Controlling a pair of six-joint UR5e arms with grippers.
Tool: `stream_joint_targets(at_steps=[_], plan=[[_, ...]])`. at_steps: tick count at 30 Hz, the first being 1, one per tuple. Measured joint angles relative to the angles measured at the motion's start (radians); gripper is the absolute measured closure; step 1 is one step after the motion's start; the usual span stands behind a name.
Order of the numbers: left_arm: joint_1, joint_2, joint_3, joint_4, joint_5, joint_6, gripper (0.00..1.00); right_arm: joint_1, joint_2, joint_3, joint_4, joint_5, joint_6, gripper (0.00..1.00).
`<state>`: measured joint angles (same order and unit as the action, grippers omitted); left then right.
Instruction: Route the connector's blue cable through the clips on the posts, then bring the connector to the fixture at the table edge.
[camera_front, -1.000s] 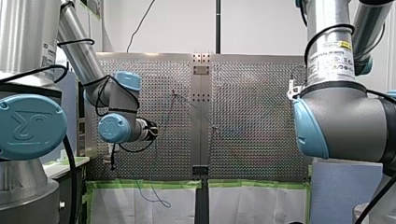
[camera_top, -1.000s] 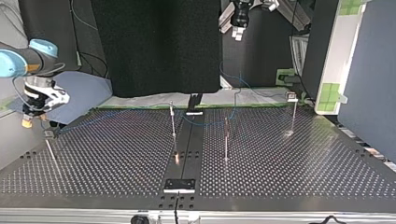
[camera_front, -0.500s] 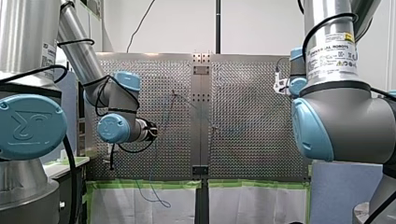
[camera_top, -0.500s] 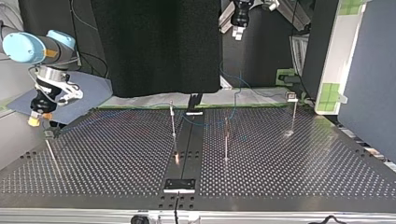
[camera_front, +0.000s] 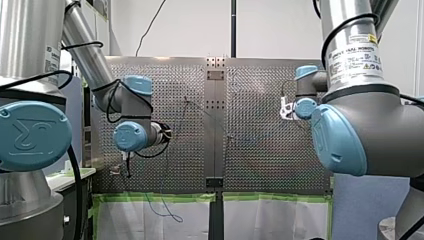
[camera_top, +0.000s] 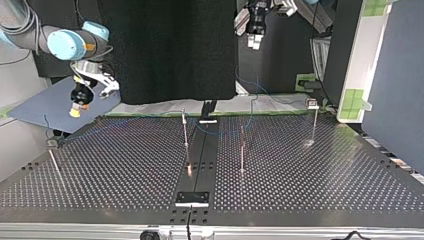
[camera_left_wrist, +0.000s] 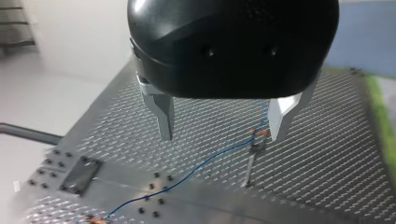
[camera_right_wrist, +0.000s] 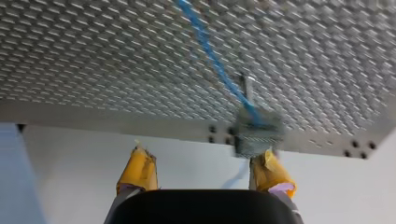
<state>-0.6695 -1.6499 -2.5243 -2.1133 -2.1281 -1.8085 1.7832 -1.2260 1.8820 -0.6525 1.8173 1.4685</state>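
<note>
Right wrist view: our right gripper (camera_right_wrist: 203, 150) is released, its yellow pads (camera_right_wrist: 138, 169) spread with nothing between them. The connector (camera_right_wrist: 258, 135), a grey block, sits at the edge of the counter (camera_right_wrist: 93, 70), just ahead of one pad rather than between the two. We cannot tell whether it touches that pad. The blue cable (camera_right_wrist: 210, 51) leaves it and runs on ahead of the gripper across the counter.

In the left wrist view our left gripper (camera_left_wrist: 219, 138) hangs above the counter, also released, its metal fingers (camera_left_wrist: 162, 112) apart and holding nothing. Below it the cable passes a post (camera_left_wrist: 250, 168) carrying an orange clip (camera_left_wrist: 257, 132), just under one finger. We cannot make out whether the cable is seated in that clip.

We judge the task all but done. Neither gripper has the cable or the connector. The connector is at the fixture (camera_top: 192, 198), which we take to be on the post at the counter's left edge in the top view. Routing and delivery both look done.

We see no bin, tray or box. The only holders are the clips and that fixture, and the cable's end shows in the fixture.
</note>
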Motion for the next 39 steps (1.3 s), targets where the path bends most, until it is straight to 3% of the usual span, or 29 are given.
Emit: stream_joint_targets(at_steps=[9,15,24,35,39], plan=[[0.001,0.000,0.013,0.046,-0.080,0.054,0.00,0.085,0.084,-0.028,-0.050,0.085,0.002,0.00],[0.004,-0.001,0.013,0.042,-0.101,0.044,0.00,0.145,0.145,-0.056,-0.053,0.145,0.003,0.00],[0.010,-0.001,0.014,0.010,-0.136,0.045,0.00,0.218,0.215,-0.077,-0.047,0.218,-0.001,0.00],[0.016,-0.001,0.014,0.005,-0.139,0.048,0.00,0.313,0.228,-0.077,-0.054,0.313,-0.005,0.00],[0.018,-0.001,0.014,0.005,-0.138,0.049,0.00,0.352,0.228,-0.077,-0.057,0.345,0.001,0.00]])
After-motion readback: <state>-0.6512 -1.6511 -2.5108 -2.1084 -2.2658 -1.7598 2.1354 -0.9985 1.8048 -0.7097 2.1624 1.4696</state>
